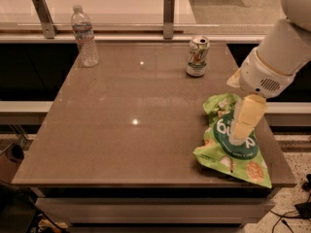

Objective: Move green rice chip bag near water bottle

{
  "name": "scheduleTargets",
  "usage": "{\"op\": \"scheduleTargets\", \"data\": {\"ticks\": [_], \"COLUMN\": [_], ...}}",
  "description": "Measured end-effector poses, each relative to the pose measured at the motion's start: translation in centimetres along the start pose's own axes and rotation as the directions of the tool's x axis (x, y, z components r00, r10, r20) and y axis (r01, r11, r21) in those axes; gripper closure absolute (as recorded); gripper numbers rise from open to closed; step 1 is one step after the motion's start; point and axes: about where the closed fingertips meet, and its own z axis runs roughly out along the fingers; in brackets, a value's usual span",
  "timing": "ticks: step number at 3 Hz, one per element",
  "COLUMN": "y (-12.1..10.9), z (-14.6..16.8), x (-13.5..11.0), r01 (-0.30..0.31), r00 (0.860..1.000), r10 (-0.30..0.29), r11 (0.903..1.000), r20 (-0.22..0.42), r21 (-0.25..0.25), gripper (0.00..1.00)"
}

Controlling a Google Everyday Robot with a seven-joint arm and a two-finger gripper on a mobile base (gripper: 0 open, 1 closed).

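Note:
The green rice chip bag [228, 147] lies flat at the table's front right corner, crinkled light green with a dark round label. The water bottle [84, 36] stands upright at the far left corner, clear with a white cap. My gripper [241, 132] hangs down from the white arm at the right, right over the middle of the bag, its tip at the label. It does not touch the bag.
A green-and-white soda can [198, 56] stands at the far middle-right of the brown table [131, 120]. Two metal posts [168, 17] rise behind the table's far edge. The bag's lower corner reaches the front right edge.

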Motion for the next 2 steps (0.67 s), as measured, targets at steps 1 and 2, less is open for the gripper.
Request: {"op": "scheduleTargets", "data": {"ticks": [1, 2], "y": [0.2, 0.8], "z": [3.8, 5.6], "x": [1.3, 2.2], "r01": [-0.053, -0.08], "r00": [0.999, 0.997], "r10": [0.053, 0.081], "r11": [0.9964, 0.9918], "r20": [-0.001, 0.006], "r21": [-0.066, -0.1], "gripper": [0.0, 0.0]}}
